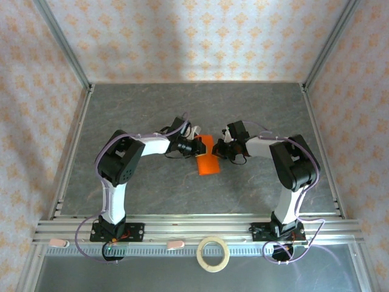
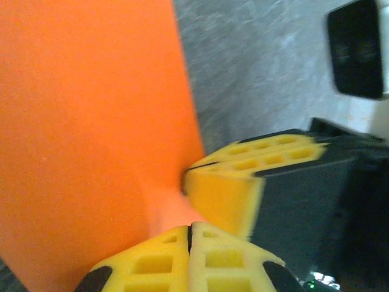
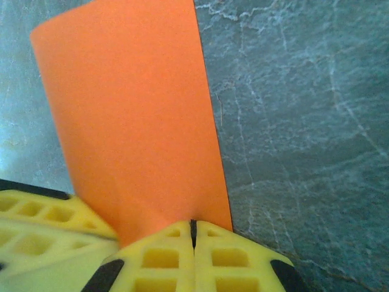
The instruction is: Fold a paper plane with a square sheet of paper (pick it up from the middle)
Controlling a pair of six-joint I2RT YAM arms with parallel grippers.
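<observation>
Left gripper [image 1: 196, 146] and right gripper [image 1: 220, 149], both clenched shut, meet tip to tip on the far end of the bright orange paper, which lies folded narrow in the middle of the grey stone-patterned table [image 1: 152, 109]. Its long axis runs from their tips back toward the arm bases. Each arm flanks it equally close.

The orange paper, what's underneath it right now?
Grey table shows along the edges of the orange paper, so it likely continues beneath. Directly under the sheet is covered by the paper itself and by the left gripper and right gripper pinching it.
</observation>
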